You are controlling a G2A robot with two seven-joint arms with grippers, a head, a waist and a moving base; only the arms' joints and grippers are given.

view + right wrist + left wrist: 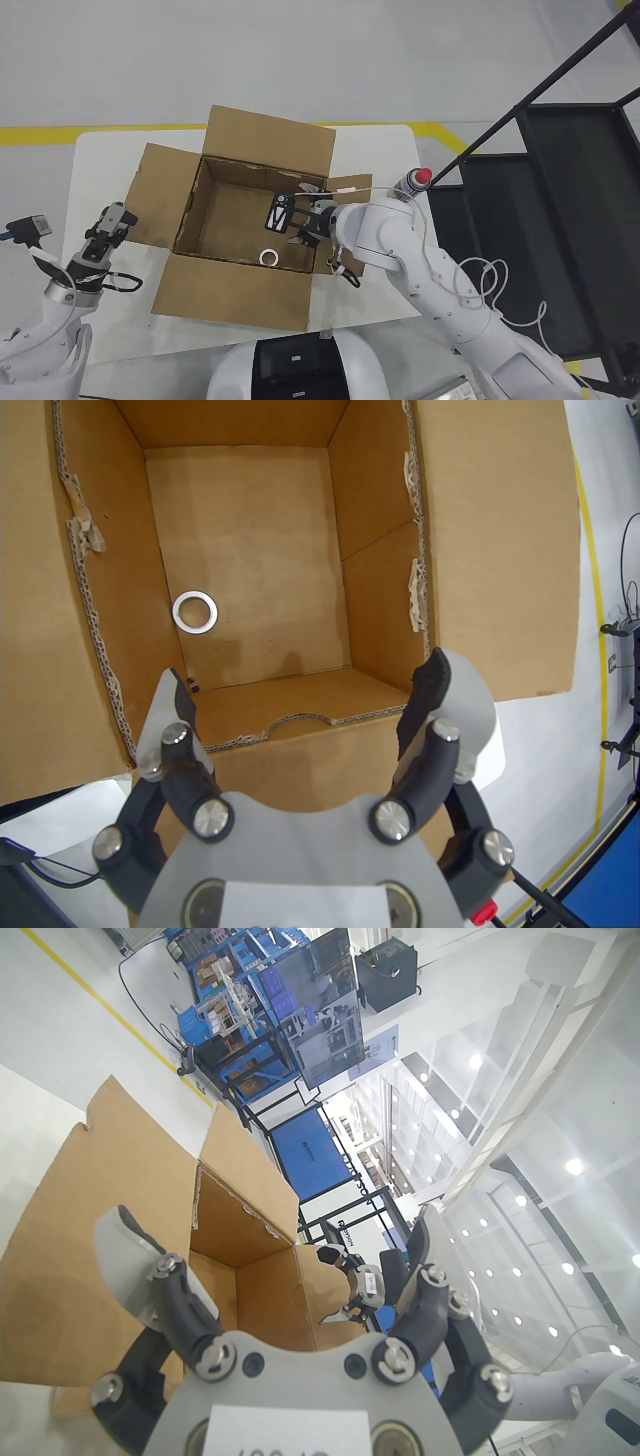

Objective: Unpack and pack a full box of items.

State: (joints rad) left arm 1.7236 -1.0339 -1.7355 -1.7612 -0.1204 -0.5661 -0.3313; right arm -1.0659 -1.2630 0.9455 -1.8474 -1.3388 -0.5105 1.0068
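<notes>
Your right gripper (305, 672) hangs wide open and empty over the brown cardboard box (500, 550), flaps out, edges torn; one pale ring (195, 612) lies on its floor.

Light is bright and even, from rows of round ceiling lamps (575, 1165) high beyond the box (240, 1228); in the left wrist view their glare washes the ceiling nearly white. In the top view the white table (110, 165) around the box looks pale, shadows are soft, and the box's inside is only a shade darker than its flaps. The right wrist view bends lines near its edges, so the yellow floor line (592, 600) beside the box curves, and the ring (195, 612) on the box floor casts almost no shadow.
</notes>
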